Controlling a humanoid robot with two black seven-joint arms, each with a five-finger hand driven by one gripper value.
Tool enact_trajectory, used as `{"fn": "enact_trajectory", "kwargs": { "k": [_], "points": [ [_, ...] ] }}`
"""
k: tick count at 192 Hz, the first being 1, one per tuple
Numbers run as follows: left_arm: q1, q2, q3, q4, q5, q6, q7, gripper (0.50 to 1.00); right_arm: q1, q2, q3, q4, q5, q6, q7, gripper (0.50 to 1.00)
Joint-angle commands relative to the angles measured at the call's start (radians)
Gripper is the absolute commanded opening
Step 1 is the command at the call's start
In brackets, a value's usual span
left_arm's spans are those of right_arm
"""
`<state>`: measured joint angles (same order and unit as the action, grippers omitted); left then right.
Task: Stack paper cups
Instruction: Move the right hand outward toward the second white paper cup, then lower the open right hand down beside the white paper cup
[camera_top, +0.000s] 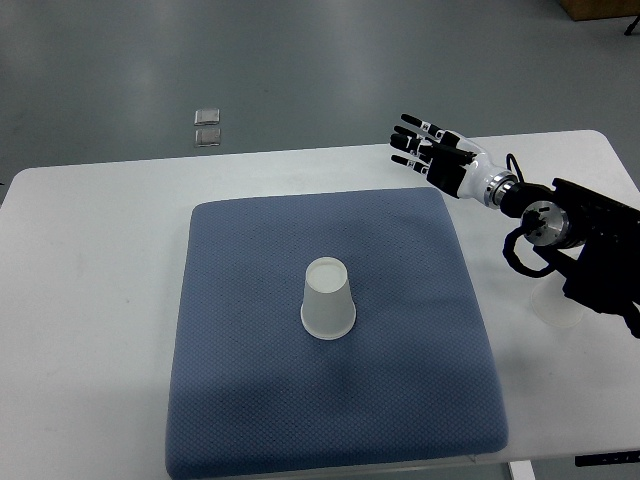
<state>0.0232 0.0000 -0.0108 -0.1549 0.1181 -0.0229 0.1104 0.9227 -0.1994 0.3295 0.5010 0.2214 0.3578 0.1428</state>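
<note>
One paper cup (328, 300) in plain view, white and translucent, standing upside down near the middle of a blue padded mat (240, 400), wide mouth on the cloth and narrow base uppermost; whether it is a single cup or already several nested cannot be told from above. Mat lies square on a white table (90, 300) and covers most of the working area, probably to keep a light cup from sliding and to soften contact. Inverted standing suits stacking: the tapered body offers a stable cone for another cup to drop over, or for fingers to close round from the side. One further pale, cup-like object (553, 308) shows at the table's right side, partly hidden under the right arm; too obscured to identify with confidence, though it may be the second cup. Right hand (432, 152), black and white, is raised above the far right corner of the mat, well apart from the central cup, fingers spread and extended, holding nothing; the wide posture reads as clearance or readiness, not grasp. Left arm does not appear. Two small square items (207, 126) lie on the grey floor beyond the table's far edge, unrelated to the work. Judgement: stacking either not yet begun or between placements.
</note>
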Motion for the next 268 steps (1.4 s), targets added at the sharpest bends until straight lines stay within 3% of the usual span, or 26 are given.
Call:
{"fn": "enact_trajectory", "kwargs": {
  "k": [1, 61, 101, 141, 187, 268],
  "points": [
    [0.000, 0.000, 0.000, 0.000, 0.000, 0.000, 0.000, 1.000, -0.001, 0.005, 0.008, -0.021, 0.000, 0.004, 0.000, 0.926],
    [0.001, 0.000, -0.003, -0.006, 0.000, 0.000, -0.001, 1.000, 0.001, -0.002, 0.011, -0.021, 0.004, 0.027, -0.002, 0.926],
    [-0.002, 0.000, 0.002, -0.002, -0.001, 0.000, -0.001, 1.000, -0.001, -0.012, 0.014, -0.021, 0.021, 0.125, 0.000, 0.926],
    [-0.002, 0.000, -0.003, -0.003, -0.001, 0.000, -0.001, 1.000, -0.001, -0.029, 0.043, -0.022, 0.000, 0.098, 0.003, 0.926],
    [-0.002, 0.000, 0.000, -0.003, -0.001, 0.000, -0.001, 1.000, -0.002, -0.075, 0.048, -0.021, 0.007, 0.253, 0.018, 0.926],
    [-0.002, 0.000, -0.002, -0.003, -0.001, 0.000, -0.001, 1.000, 0.039, -0.143, 0.040, -0.022, -0.059, 0.253, 0.026, 0.924]
  ]
}}
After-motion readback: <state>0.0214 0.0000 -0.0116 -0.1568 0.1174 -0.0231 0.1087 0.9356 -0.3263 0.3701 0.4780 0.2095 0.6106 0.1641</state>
